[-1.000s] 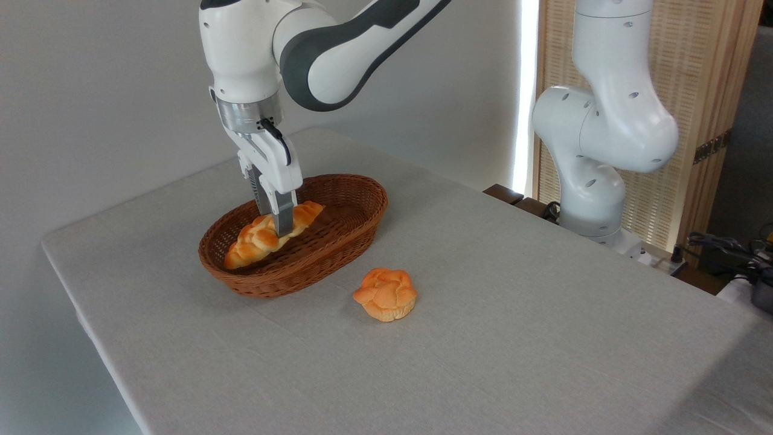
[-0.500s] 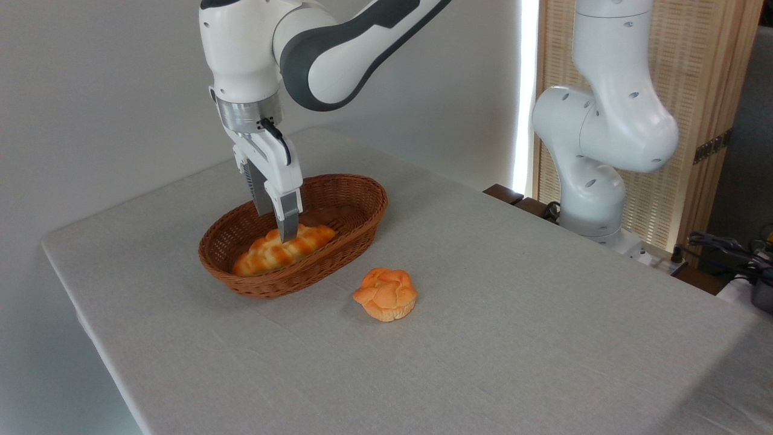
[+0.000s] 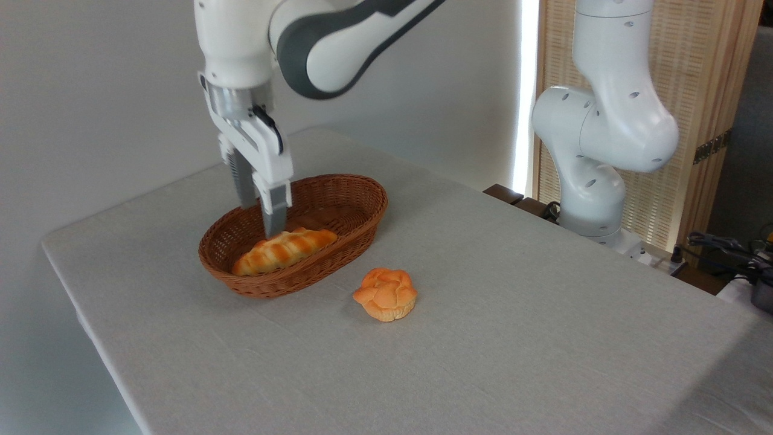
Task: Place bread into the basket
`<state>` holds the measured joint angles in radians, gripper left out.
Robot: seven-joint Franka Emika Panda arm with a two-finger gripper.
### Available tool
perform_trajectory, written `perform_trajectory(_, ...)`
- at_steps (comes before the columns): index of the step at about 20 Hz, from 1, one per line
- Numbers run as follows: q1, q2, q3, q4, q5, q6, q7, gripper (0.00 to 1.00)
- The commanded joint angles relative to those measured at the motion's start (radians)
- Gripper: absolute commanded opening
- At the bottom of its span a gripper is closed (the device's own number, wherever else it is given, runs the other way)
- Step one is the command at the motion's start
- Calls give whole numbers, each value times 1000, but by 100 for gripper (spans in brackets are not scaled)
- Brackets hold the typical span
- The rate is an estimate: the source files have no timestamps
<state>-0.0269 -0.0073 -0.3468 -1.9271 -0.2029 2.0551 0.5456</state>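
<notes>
The long braided golden bread (image 3: 284, 251) lies inside the oval brown wicker basket (image 3: 356, 208), along its near side. My gripper (image 3: 261, 219) hangs just above the loaf's upper edge, over the basket's left half. Its two fingers stand apart and hold nothing, so it is open. The front fingertip hides a small part of the basket's floor behind the loaf.
A small round knotted bun (image 3: 386, 294) sits on the grey tablecloth just right of the basket's front. The arm's white base (image 3: 598, 175) stands at the table's far right edge. Cables and gear lie off the table at the far right.
The gripper opened and let the bread drop flat into the basket. It then rose and shifted slightly left, clear of the loaf.
</notes>
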Motion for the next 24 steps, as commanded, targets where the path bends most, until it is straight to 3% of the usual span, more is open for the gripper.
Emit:
perform_trajectory(1, 2, -5, 90, 156, 2, -152, 16, 100)
perform_trajectory(5, 2, -5, 234, 289, 0, -349, 155, 100)
perform_trajectory(10, 2, -2, 322, 350, 2, -424, 166, 100)
perform_trajectory(15, 1, 13, 336, 385, 59, -472, 168, 100)
perform_trajectory(24, -1, 18, 301, 385, 85, -474, 162, 100)
